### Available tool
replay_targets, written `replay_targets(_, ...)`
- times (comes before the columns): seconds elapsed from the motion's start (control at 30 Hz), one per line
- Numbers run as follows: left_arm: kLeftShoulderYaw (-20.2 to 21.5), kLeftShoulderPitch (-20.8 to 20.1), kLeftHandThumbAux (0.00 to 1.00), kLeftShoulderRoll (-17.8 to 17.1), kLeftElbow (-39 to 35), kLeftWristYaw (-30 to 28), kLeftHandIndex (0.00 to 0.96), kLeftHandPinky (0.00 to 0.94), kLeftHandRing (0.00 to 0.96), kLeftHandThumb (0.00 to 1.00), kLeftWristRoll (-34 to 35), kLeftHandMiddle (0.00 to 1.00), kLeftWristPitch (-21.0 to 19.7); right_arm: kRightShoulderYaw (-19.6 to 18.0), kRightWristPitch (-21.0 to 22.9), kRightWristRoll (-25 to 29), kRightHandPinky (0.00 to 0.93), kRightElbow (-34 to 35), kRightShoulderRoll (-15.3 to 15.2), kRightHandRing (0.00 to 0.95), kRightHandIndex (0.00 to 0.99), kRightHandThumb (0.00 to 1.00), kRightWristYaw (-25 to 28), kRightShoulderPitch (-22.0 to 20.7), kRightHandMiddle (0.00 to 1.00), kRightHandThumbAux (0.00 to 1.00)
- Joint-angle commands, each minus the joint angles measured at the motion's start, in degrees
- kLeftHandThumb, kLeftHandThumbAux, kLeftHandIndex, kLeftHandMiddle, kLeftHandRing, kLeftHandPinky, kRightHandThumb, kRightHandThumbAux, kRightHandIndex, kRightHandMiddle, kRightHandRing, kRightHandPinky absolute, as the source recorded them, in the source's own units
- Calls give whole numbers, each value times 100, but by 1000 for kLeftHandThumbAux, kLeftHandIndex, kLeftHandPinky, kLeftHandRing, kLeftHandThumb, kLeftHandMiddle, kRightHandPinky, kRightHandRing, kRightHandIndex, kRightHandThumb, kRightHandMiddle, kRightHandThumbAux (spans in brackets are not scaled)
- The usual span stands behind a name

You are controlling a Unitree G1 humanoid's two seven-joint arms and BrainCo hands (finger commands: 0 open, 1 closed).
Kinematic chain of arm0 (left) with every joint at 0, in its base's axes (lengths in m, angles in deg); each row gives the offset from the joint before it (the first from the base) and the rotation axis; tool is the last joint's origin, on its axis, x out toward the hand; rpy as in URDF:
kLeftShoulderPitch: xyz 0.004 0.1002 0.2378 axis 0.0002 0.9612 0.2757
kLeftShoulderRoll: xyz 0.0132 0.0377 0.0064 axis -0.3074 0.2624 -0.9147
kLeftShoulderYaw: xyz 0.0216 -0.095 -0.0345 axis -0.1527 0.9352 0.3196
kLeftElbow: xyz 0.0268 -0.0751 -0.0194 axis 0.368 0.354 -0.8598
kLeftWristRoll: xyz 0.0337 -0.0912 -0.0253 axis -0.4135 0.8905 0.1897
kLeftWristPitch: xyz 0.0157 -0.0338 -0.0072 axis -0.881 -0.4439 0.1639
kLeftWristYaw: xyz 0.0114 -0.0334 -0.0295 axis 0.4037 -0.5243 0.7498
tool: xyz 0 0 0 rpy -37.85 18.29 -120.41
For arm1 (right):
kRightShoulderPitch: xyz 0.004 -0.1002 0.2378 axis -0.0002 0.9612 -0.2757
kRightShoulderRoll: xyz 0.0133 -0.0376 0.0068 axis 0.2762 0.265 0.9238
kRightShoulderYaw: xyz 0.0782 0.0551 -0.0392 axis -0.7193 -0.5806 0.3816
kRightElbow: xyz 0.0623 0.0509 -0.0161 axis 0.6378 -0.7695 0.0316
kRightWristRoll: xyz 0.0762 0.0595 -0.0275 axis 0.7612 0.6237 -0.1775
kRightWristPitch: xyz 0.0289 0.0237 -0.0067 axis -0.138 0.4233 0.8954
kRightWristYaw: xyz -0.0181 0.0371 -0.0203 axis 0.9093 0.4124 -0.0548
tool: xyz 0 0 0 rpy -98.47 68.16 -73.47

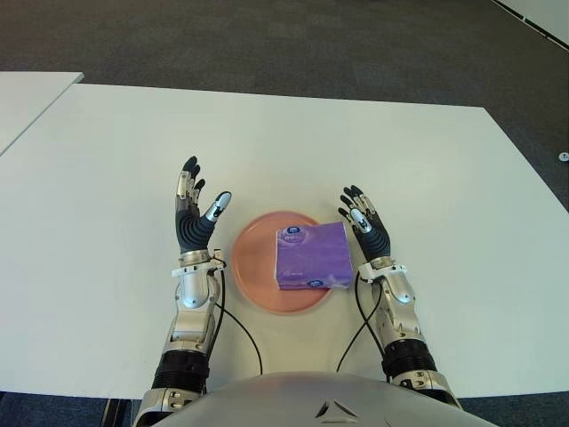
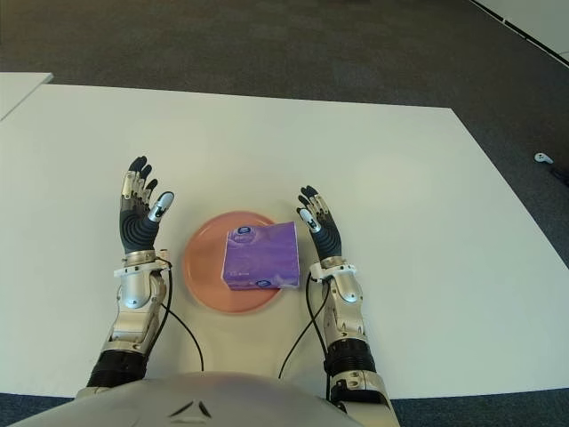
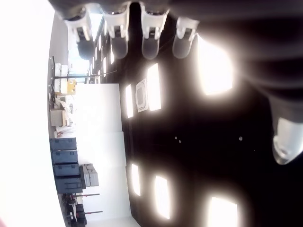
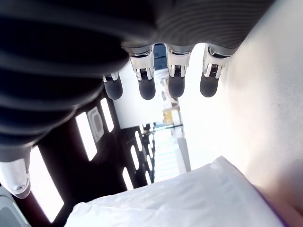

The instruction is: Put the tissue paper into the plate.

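Right hand (image 1: 366, 227) sits at 3 o'clock of the pink plate (image 1: 253, 285), fingers spread, empty. Purple tissue pack (image 1: 310, 256) lies on it. Left hand (image 1: 196, 213) at 9, also spread.

Tabletop: we see a wide white tabletop (image 1: 373, 160), matte, filling most of both eye views.
Second table: at the far left we see the corner of another white table (image 1: 31, 98), set just apart from the main one by a narrow gap.
Floor: we see dark grey carpet (image 1: 267, 40) beyond the far edge and along the right side.
Ceiling: in the left wrist view we see a dark ceiling with bright rectangular light panels (image 3: 154, 87).
Furniture: we make out dark cabinets (image 3: 64, 161) side by side against a white wall.
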Motion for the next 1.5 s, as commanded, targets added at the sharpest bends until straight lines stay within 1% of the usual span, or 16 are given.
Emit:
replay_targets(0.03, -76, 137, 506, 148, 65, -69, 22, 0, 0, 0, 58, 4, -81, -72, 723, 157, 0, -637, 137, 0, 0, 0, 20, 537, 3, 503)
replay_targets(0.37, -60, 228, 506, 126, 21, 17, 16, 0, 0, 0, -55, 0, -92, -144, 987, 296, 0, -477, 195, 0, 0, 0, 50, 562, 16, 507)
replay_targets(0.73, 32, 231, 548, 153, 121, 199, 37, 16, 5, 0, -163, 19, 66, -103, 1036, 236, 0, -455, 181, 0, 0, 0, 21, 566, 27, 514)
replay_targets(1.07, 95, 244, 585, 165, 142, 374, 44, 29, 23, 0, -192, 40, 48, -46, 1022, 112, 0, -456, 158, 0, 0, 0, -12, 555, 28, 516)
replay_targets(1.37, 43, 320, 563, 78, 92, 214, 41, 1, 2, 0, -63, 18, -135, -48, 979, 91, 0, -495, 182, 0, 0, 0, -22, 531, 23, 512)
replay_targets(1.5, -25, 383, 560, 24, 75, -65, 19, 0, 0, 0, 124, 4, -428, -52, 937, 87, 0, -529, 209, 0, 0, 0, -50, 516, 15, 507)
